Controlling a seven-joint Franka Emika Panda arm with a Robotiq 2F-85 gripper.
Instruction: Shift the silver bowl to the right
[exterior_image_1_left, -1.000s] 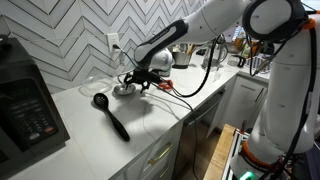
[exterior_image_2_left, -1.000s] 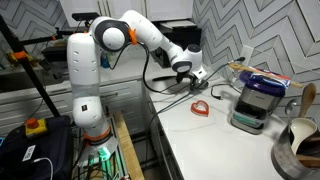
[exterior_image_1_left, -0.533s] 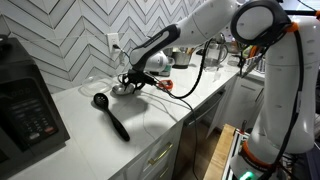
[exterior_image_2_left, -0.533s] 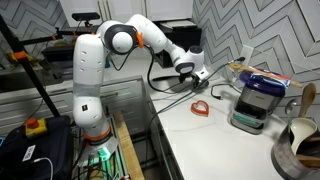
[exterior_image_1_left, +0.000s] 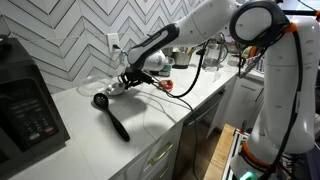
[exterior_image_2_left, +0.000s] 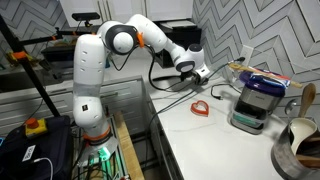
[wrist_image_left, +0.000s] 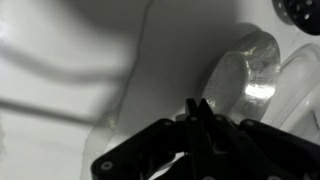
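The silver bowl (exterior_image_1_left: 120, 89) sits on the white counter near the tiled wall. In the wrist view the silver bowl (wrist_image_left: 245, 75) is a shiny round shape just right of my fingertips. My gripper (exterior_image_1_left: 129, 83) reaches down to the bowl's near rim. In the wrist view the gripper (wrist_image_left: 198, 104) has its jaws pressed together, and the tips meet at the bowl's left edge. In an exterior view the gripper (exterior_image_2_left: 197, 77) hides the bowl.
A black long-handled spoon (exterior_image_1_left: 112, 115) lies in front of the bowl; its head (wrist_image_left: 300, 10) shows at the wrist view's top right. A clear glass vessel (wrist_image_left: 302, 72) stands next to the bowl. A black appliance (exterior_image_1_left: 25, 105), cables (exterior_image_1_left: 178, 90), a red object (exterior_image_2_left: 200, 107) and a blue-lidded machine (exterior_image_2_left: 256, 100) share the counter.
The jaws have gone from wide open to shut at the bowl's rim. The arm has moved a little sideways over the bowl.
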